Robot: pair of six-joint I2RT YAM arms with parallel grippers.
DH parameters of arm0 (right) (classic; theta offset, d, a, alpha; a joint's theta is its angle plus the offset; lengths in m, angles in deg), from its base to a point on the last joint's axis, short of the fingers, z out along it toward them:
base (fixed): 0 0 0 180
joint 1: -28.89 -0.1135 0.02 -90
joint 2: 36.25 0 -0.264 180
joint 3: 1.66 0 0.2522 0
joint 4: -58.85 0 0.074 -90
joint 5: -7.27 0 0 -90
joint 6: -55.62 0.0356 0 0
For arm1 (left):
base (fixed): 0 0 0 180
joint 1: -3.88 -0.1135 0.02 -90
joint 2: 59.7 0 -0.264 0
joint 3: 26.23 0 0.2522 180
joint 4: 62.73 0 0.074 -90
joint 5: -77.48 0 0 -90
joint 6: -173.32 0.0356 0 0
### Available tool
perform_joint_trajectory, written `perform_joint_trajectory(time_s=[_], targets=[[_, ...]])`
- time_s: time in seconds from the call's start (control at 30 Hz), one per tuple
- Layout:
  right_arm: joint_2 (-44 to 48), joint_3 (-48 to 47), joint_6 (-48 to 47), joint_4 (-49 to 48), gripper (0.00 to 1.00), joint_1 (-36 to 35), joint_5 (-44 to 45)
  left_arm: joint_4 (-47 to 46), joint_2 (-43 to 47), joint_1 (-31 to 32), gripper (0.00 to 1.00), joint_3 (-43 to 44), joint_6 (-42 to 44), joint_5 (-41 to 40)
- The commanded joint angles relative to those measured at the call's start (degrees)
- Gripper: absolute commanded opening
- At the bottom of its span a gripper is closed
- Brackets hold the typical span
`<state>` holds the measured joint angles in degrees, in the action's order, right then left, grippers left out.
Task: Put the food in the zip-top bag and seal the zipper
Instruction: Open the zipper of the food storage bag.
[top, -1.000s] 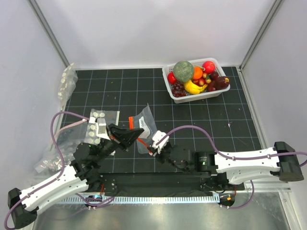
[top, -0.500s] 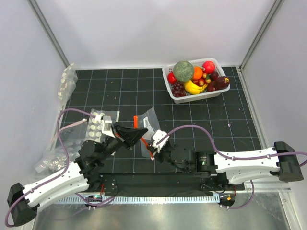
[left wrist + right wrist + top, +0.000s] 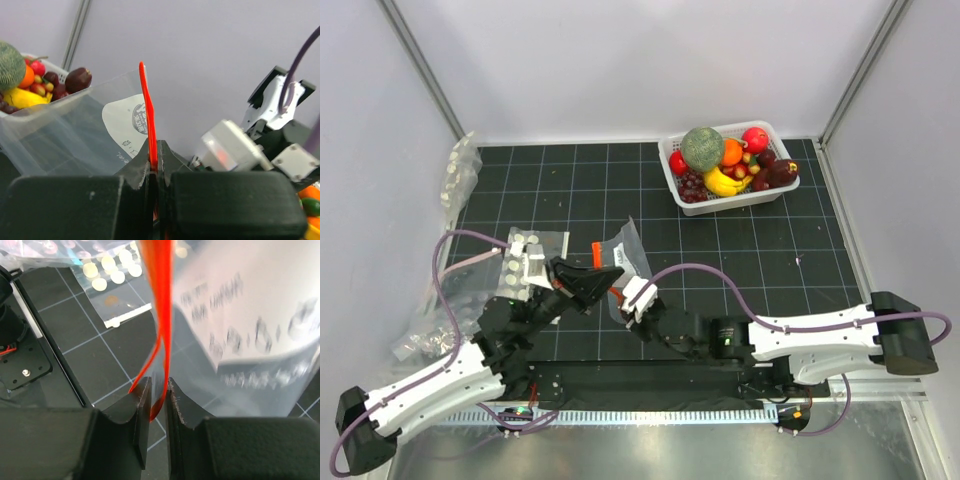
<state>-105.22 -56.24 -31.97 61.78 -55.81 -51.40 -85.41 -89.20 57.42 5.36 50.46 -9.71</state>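
Note:
The zip-top bag point(image 3: 632, 250) stands lifted off the mat between my two grippers. Its red-orange zipper point(image 3: 604, 256) runs up from my left gripper point(image 3: 608, 276), which is shut flat on the strip point(image 3: 145, 100) just above the fingertips point(image 3: 154, 152). My right gripper point(image 3: 626, 300) sits close beside it; its jaws point(image 3: 159, 385) stand narrowly apart around the folded end of the zipper point(image 3: 161, 300), one strand splaying over the left finger. The clear bag point(image 3: 250, 315) hangs behind. The food, a red ball point(image 3: 755, 139) and an orange ball point(image 3: 731, 151), lies in the white basket point(image 3: 720, 203).
The basket at the back right also holds a green melon point(image 3: 702, 148), a banana point(image 3: 720, 183) and dark fruits. Clear bags of white discs point(image 3: 530, 255) lie left of the grippers, more along the left wall point(image 3: 460, 175). Both arms' cables loop over the near mat.
My right gripper has slid left, closer to the left gripper, and the bag between them has shifted a little. The left gripper keeps its grip on the zipper.

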Motion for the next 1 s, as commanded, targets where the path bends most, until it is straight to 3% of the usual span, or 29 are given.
perform_joint_trajectory(time_s=[0.0,0.27,0.4,0.47,0.5,0.57,0.67,0.8,0.97], targets=[[2.8,-1.1,0.2,-4.8,0.23,-0.4,0.7,-5.4,-5.1,-0.2,0.01,0.0,-1.2,1.9],[7.4,1.4,0.5,-5.9,0.18,-0.4,1.7,-9.4,-11.5,-0.1,0.0,0.1,-2.7,3.0],[7.4,1.3,0.9,-5.2,0.09,-0.5,3.7,-10.7,-13.1,-0.1,0.01,0.4,-3.1,4.1],[7.3,1.3,1.5,-4.8,0.04,-0.4,4.6,-10.6,-12.9,-0.1,0.16,0.7,-2.5,4.6],[7.4,1.2,1.8,-4.7,0.02,-0.4,5.1,-9.4,-12.5,-0.1,0.34,0.8,-2.1,4.6],[7.7,1.2,2.6,-4.2,0.01,-0.3,7.3,-6.6,-10.2,-0.1,0.58,1.9,-0.5,3.8],[9.1,1.9,4.3,-3.4,0.01,0.6,10.1,-1.5,-5.9,-0.1,0.74,2.6,1.3,1.8],[12.1,2.9,7.9,-1.3,0.01,3.1,12.6,3.4,-3.5,0.0,0.79,3.0,3.9,-1.2],[15.5,3.7,12.6,1.2,0.01,6.1,15.6,4.2,-8.8,-0.1,0.74,5.3,4.4,1.0]])
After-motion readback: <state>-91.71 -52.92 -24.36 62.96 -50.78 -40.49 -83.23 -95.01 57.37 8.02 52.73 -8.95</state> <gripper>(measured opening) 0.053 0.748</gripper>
